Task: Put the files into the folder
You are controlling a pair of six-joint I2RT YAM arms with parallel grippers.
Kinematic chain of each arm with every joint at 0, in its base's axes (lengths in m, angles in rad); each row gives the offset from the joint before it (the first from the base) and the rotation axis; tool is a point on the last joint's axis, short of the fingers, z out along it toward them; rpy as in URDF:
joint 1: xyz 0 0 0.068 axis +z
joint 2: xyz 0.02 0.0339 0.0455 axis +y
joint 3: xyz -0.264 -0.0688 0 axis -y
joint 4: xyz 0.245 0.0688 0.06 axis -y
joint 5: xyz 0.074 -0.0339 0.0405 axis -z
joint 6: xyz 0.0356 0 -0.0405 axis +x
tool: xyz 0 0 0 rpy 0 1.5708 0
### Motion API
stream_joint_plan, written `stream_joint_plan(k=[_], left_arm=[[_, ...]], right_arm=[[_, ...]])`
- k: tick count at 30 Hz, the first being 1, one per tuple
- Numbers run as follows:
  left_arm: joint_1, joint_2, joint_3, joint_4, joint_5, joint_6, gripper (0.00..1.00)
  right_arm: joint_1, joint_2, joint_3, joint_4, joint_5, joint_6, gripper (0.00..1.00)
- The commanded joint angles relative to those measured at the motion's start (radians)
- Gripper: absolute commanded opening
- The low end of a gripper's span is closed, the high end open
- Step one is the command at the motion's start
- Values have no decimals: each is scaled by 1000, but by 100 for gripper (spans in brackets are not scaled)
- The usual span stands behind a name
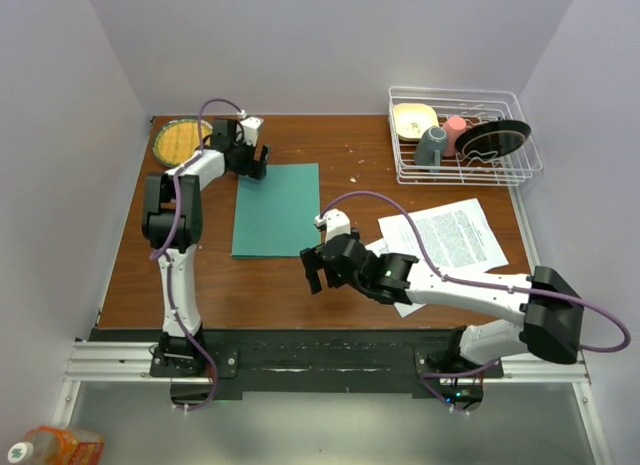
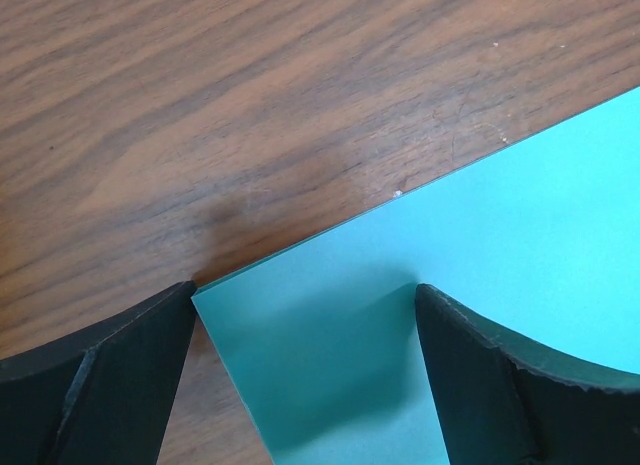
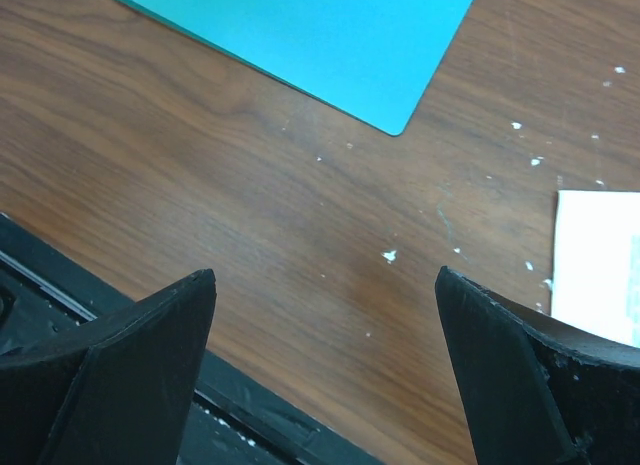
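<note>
Looking down from the top camera: finds the folder [image 1: 277, 210] flat and closed on the wooden table [image 1: 250, 285], left of centre. Finds the files [image 1: 450, 235] as a loose fan of printed sheets to the right, well apart from the folder, partly under the right arm. Places the left gripper [image 1: 255, 165] at the folder's far-left corner and the right gripper [image 1: 312, 272] over bare wood just off the folder's near-right corner. Also takes in a wire dish rack [image 1: 455, 89] with crockery at far right and a yellow woven mat [image 1: 178, 138] at far left, both seen only from above.

Left wrist: adds detail lost from above. Jaws spread wide, straddling the folder's corner, corner tip just beside one finger [image 2: 110, 375]. Nothing gripped. Contact with the wood not discernible.

Right wrist: jaws wide apart too, nothing between them but table. Catches the folder's rounded corner at top and one white edge of the files at the right margin, print too faint to read.
</note>
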Motion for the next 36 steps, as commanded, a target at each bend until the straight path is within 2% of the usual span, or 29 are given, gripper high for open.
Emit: stream_joint_plan(k=[1,9,17,25,30,36], left_arm=[[1,-95,-102,-10,20,31,93],[1,-233,-278,-1,-3,-17,88],[0,-343,-398,-24,-66,-95,79],[0,-435,-466,-103,-13,-118,73],[-2,-501,-493,-107,-17,-82,73],[0,-504,-375,-65,47,67,82]], right_arm=[[4,87,11,103,-49,-5,95],[4,279,77,179,-138,-12,92],[4,280,22,260,-242,28,91],[2,314,34,251,-376,-18,91],[0,293,-3,240,-449,-39,91],[-18,357,-7,266,-511,-27,91]])
